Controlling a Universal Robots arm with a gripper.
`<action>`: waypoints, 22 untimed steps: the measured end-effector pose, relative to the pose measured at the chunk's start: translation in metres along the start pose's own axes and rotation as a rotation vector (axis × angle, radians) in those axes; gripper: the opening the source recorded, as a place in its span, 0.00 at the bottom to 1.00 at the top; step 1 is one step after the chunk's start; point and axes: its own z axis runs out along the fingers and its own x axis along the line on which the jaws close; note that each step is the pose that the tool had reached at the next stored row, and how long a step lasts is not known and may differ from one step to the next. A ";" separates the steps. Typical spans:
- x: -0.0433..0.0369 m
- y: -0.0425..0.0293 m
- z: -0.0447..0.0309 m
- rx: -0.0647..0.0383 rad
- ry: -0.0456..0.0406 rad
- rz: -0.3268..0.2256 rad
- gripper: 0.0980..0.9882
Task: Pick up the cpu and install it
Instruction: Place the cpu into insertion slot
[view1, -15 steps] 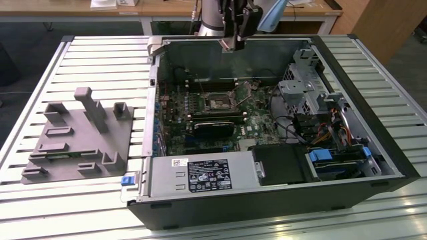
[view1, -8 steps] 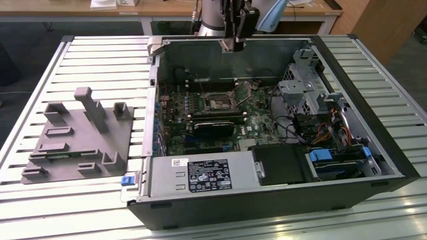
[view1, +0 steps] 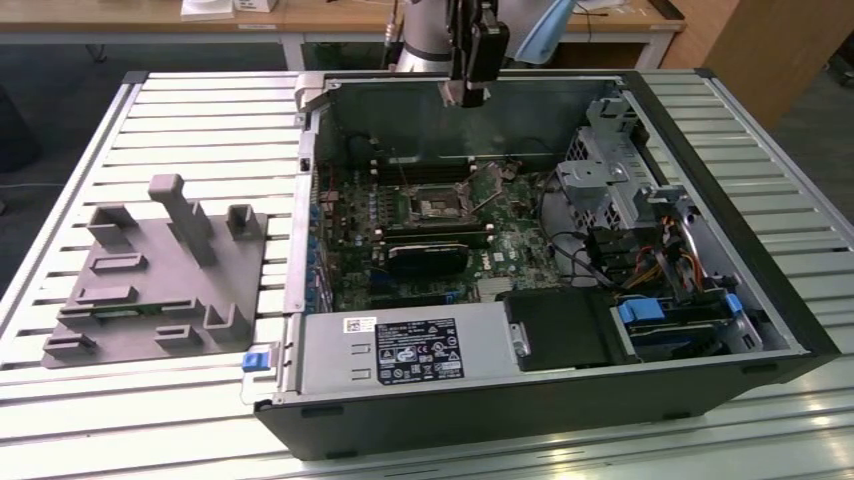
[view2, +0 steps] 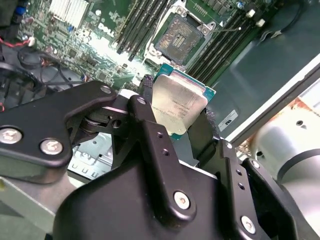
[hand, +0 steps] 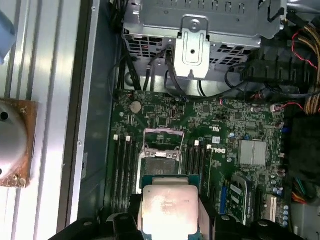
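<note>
The cpu (view2: 177, 107) (hand: 169, 210), a flat square chip with a shiny silver top and green rim, is clamped between the black fingers of my gripper (view2: 175, 120). In the exterior view my gripper (view1: 466, 95) hangs above the far wall of the open computer case (view1: 747, 300). Below it on the green motherboard lies the dark square socket (view1: 438, 208) (view2: 178, 37) (hand: 161, 161) with its metal frame. The chip hovers well above the socket, apart from it.
A grey plastic tray with upright blocks (view1: 154, 280) lies on the slatted table on the exterior view's left. Inside the case are a silver drive cage (view1: 607, 185) (hand: 195, 30), cable bundles (view1: 667, 265), a power supply (view1: 400, 350) and memory slots (view2: 135, 30).
</note>
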 end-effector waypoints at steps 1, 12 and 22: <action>0.0001 0.0000 0.0010 0.000 -0.0005 0.006 0.49; 0.0021 -0.0034 0.0198 0.000 -0.0013 0.002 0.49; 0.0064 -0.0081 0.0375 0.000 -0.0029 0.004 0.49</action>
